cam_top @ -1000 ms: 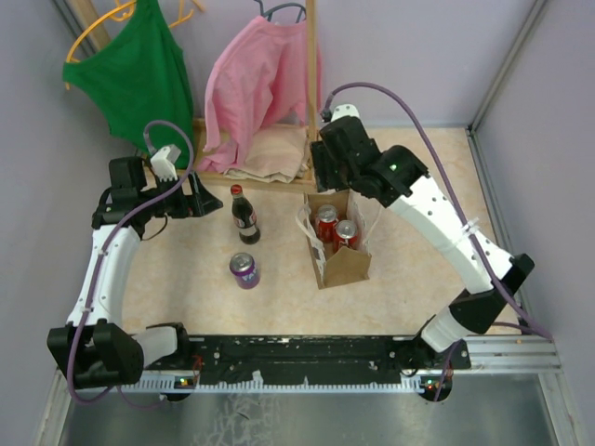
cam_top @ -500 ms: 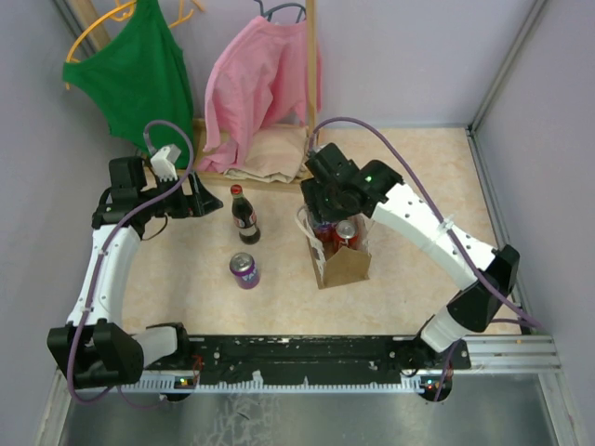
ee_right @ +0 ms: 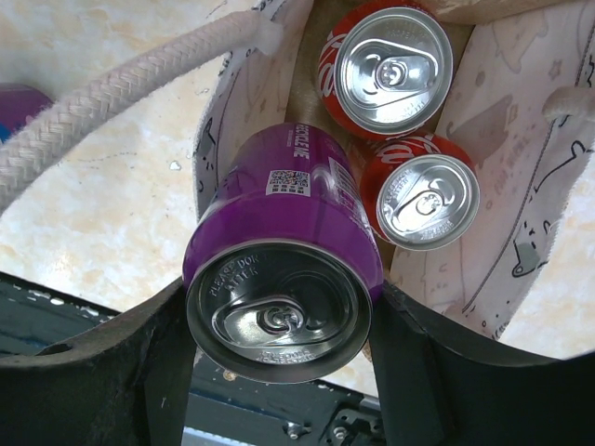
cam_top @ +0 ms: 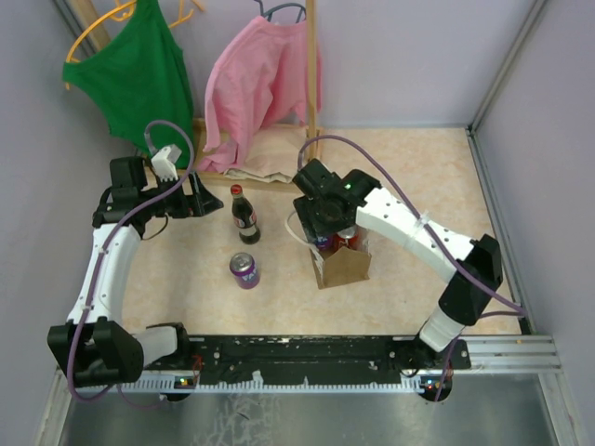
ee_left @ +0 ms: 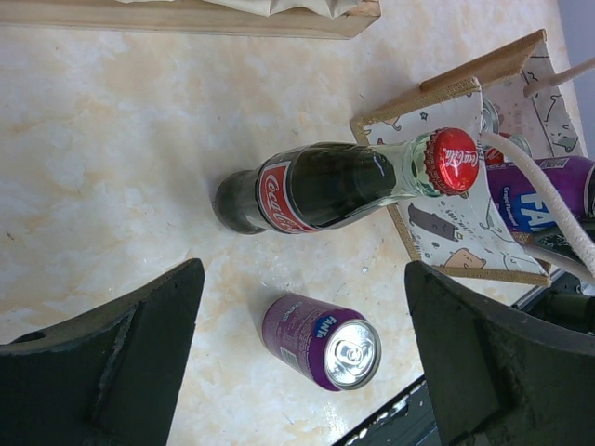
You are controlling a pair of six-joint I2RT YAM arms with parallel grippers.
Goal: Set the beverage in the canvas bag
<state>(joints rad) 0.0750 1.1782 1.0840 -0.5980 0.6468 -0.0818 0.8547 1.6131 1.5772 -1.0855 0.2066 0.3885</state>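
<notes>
The canvas bag stands open at mid-table with two red cans upright inside. My right gripper is shut on a purple Fanta can and holds it upright over the bag's left rim, beside a white rope handle. The bag and the held can also show in the left wrist view. My left gripper is open and empty, left of a cola bottle. A second purple can stands in front of the bottle.
A wooden rack base with a beige cushion, a pink garment and a green garment stands at the back. Walls close both sides.
My right arm has swung forward and left with the purple can, from behind the bag to over its left rim. The left arm has not moved.
</notes>
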